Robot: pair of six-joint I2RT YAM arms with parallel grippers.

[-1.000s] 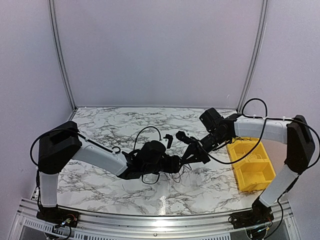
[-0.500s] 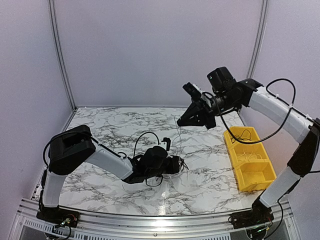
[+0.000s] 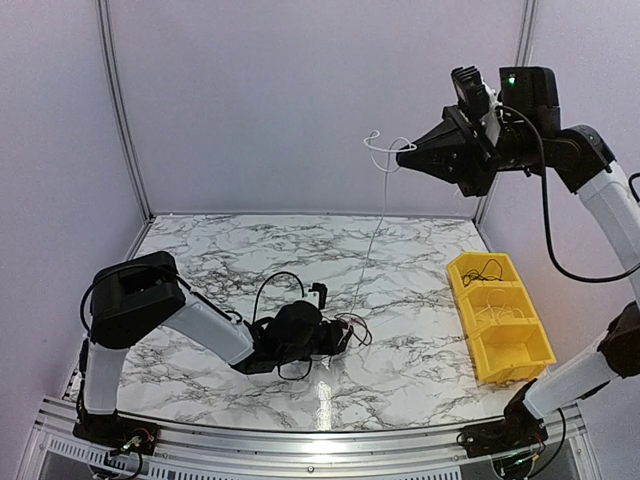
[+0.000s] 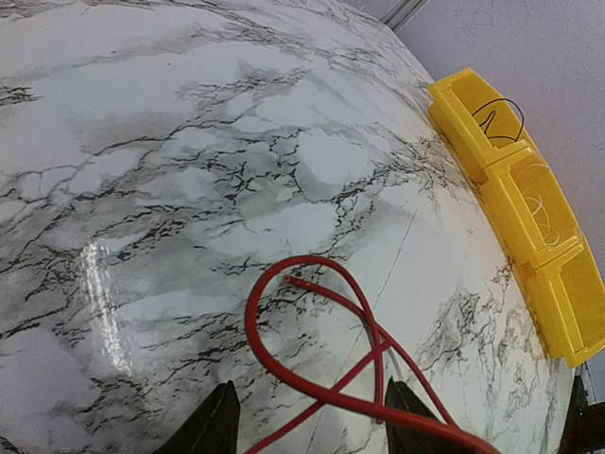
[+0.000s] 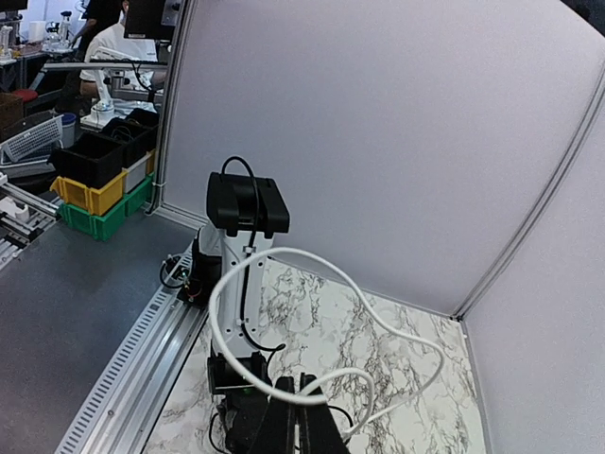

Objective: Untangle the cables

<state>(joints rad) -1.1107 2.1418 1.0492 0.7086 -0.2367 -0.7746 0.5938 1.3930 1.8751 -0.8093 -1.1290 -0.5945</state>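
Marble-print counter [image 3: 200, 250], glossy enough to throw back a streak of glare, carries the left arm [image 3: 200, 322], a white shell with black joints lying low across it. The left fingers [image 3: 338, 336] sit at a small tangle of cables [image 3: 352, 326], too fine from above to sort strand from strand.

The left wrist view gives more. Two blunt black fingertips [image 4: 219, 427] stand well apart, cut off by the bottom edge. The red cable [image 4: 249, 322], smooth and round, runs between them and curls into a teardrop loop raised off the counter, its cut end lying inside the loop. The fingers are not closed on it. A thin dark strand hugs the red one where the loop crosses itself; what it is cannot be told.

Right of the tangle, the white cable [image 3: 378, 215] rises as a hair-thin line from the counter and ends in a small curl at the right fingers [image 3: 405, 155]. These are pinched shut on it, high in front of the back wall [image 3: 300, 100]. From the right wrist it reads as a smooth white cord in a big open loop [image 5: 219, 303] above the closed fingers, whose bases are cut off below.

Far right lies a yellow plastic bin [image 3: 520, 355] of three compartments. A black wire [image 4: 498, 113] loops in the far one and faint pale wires [image 4: 534, 194] lie in the middle one.
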